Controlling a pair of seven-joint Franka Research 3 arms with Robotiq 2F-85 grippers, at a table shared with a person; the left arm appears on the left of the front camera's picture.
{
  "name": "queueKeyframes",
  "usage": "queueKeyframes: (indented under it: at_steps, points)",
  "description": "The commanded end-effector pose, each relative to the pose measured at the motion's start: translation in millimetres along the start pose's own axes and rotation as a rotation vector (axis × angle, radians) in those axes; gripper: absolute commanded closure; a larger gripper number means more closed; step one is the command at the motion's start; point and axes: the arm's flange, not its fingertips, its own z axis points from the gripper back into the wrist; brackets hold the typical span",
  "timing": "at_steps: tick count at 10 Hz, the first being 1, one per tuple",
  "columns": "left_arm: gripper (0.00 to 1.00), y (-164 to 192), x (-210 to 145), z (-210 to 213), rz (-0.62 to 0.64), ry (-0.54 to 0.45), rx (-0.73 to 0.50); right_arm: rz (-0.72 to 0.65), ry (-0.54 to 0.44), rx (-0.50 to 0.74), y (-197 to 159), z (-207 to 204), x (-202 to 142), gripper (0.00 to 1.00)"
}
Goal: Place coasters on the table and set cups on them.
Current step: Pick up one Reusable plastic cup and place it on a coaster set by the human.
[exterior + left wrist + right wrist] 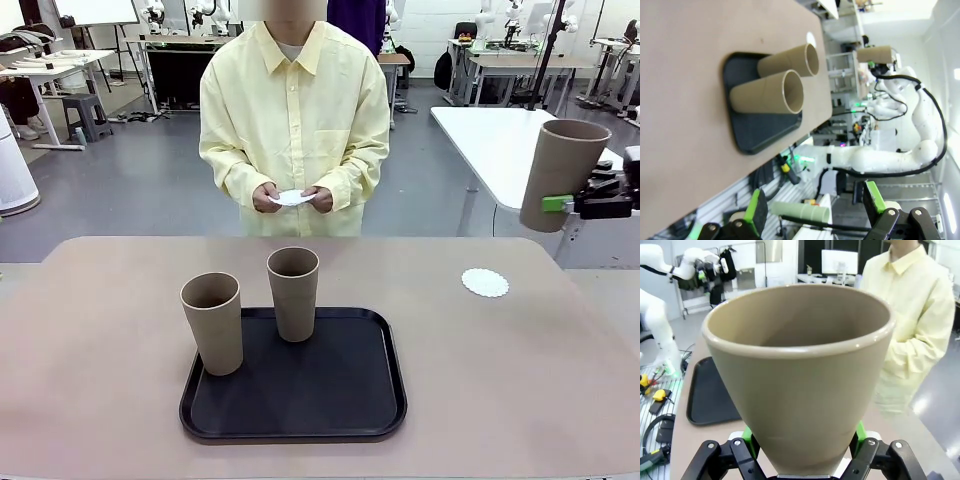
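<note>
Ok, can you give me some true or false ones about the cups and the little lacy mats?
1. Two cups stand on the black tray. True.
2. The right gripper is empty. False: it is shut on a cup, held up in the air.
3. The coaster on the table has a cup standing on it. False: that coaster is bare.
4. The person holds a second coaster. True.
5. The left gripper is open with nothing between its fingers. True.
</note>
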Motion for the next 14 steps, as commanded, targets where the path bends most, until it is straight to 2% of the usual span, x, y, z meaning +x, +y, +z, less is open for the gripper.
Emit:
queueKeyframes:
  at_steps: [1, 12, 14]
  points:
    - [0.00, -0.4, -0.6, 0.9, -0.009, -0.001, -0.008, 0.006, 0.012, -0.001, -7.0, 2.9, -6.0, 0.19]
    - [0.00, -0.4, -0.6, 0.9, -0.009, -0.001, -0.008, -0.014, 0.009, -0.009, -8.2, 1.9, -12.0, 0.19]
    - [0.00, -0.4, -0.6, 0.9, -0.009, -0.001, -0.008, 0.007, -0.026, 0.063, -40.6, -16.4, -35.3, 0.19]
